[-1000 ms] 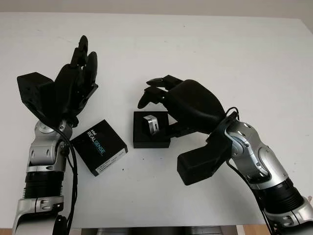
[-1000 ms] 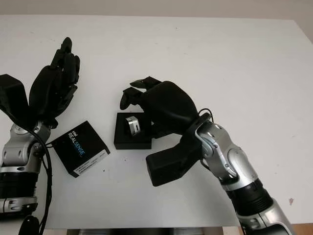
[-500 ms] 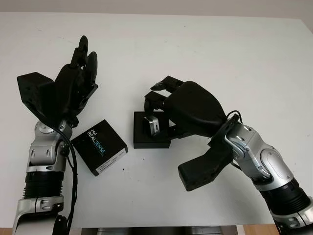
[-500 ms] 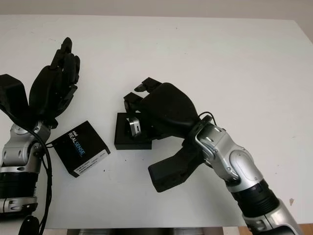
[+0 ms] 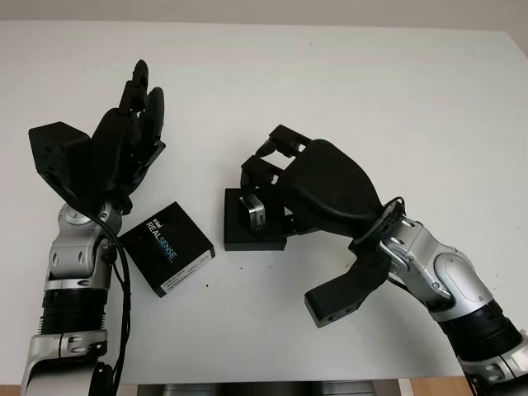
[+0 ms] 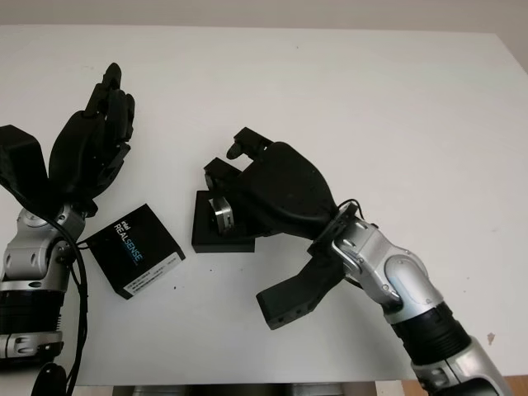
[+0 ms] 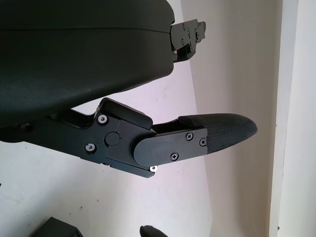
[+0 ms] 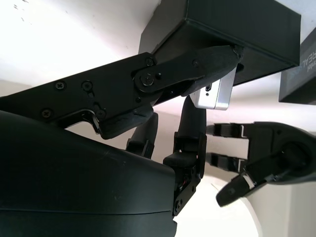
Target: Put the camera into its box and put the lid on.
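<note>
The small silver camera (image 5: 253,212) stands tilted in the open black box (image 5: 235,237) at mid-table. My right hand (image 5: 262,183) reaches over the box from the right, its fingers curled down around the camera; in the right wrist view the thumb and fingers touch the camera (image 8: 213,94) above the box (image 8: 237,29). The black lid (image 5: 167,247), printed REALSENSE, lies flat to the left of the box. My left hand (image 5: 136,124) is held up open above and left of the lid, holding nothing.
The white table (image 5: 396,99) stretches wide behind and to the right of the box. Its front edge runs close below both forearms. The right wrist camera housing (image 5: 342,293) hangs low just right of the box.
The right hand's fingers have curled down from open above the box onto the camera, and its wrist has swung slightly right. The left hand, lid and box have not moved.
</note>
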`<state>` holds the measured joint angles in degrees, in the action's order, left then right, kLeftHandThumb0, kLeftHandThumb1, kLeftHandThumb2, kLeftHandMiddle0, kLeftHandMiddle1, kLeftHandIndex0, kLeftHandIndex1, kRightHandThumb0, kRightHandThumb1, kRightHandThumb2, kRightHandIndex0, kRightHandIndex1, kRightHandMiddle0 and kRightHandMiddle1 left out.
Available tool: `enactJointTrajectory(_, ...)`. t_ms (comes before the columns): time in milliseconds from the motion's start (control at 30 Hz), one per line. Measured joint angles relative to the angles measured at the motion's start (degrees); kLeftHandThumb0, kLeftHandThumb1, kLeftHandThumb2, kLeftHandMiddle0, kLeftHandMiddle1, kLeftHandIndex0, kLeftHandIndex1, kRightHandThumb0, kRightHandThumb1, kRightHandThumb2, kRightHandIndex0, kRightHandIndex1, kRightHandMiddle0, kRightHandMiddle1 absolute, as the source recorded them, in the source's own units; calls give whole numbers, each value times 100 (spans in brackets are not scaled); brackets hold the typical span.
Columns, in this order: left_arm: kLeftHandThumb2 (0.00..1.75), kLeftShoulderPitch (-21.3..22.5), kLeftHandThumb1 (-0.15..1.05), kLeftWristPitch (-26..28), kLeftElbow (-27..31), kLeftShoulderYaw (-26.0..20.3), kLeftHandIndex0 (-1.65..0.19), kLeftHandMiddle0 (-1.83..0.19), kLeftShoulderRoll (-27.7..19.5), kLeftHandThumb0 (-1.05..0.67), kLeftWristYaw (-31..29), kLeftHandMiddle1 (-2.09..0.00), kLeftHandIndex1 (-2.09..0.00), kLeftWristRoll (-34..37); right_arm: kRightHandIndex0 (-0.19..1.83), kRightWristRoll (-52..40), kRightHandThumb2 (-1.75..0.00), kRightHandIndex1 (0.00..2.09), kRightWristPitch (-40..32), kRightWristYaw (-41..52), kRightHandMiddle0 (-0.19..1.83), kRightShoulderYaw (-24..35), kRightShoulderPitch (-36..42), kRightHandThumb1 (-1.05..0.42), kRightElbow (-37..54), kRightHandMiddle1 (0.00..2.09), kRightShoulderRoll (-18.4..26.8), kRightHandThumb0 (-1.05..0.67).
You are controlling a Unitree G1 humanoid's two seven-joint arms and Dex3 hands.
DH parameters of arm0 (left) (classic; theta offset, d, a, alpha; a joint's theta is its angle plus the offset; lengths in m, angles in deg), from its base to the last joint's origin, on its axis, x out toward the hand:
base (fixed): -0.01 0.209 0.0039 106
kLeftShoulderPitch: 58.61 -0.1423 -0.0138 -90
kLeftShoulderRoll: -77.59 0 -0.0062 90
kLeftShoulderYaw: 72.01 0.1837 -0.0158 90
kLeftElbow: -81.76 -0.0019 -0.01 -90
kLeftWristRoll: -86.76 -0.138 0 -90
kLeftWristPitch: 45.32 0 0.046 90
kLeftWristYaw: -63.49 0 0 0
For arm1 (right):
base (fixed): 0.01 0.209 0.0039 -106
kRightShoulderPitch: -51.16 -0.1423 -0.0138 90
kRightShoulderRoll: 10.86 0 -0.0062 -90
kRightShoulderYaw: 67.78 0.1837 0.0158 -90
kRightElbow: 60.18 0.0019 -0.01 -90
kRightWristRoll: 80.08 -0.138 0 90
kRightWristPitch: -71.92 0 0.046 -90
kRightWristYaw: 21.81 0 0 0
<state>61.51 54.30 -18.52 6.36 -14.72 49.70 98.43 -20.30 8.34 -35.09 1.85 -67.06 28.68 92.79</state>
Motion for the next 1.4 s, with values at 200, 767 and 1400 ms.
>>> enactJointTrajectory(200,60,0,105,44,30,1,19,19,0,-83,30,0,0,-2,9,56,-6,149,328,-760,50,-125,-224,-93,-527,145,-6,-45)
enactJointTrajectory(767,59,0,105,47,33,-7,19,19,-3,-82,-15,0,0,3,13,-908,-6,139,220,-877,53,220,-341,-90,-732,137,-345,-47)
enactJointTrajectory(1400,59,0,105,45,28,-23,19,19,-16,-82,-98,0,0,4,9,-1503,-5,74,-1500,2619,45,579,-513,-93,793,56,-189,-71)
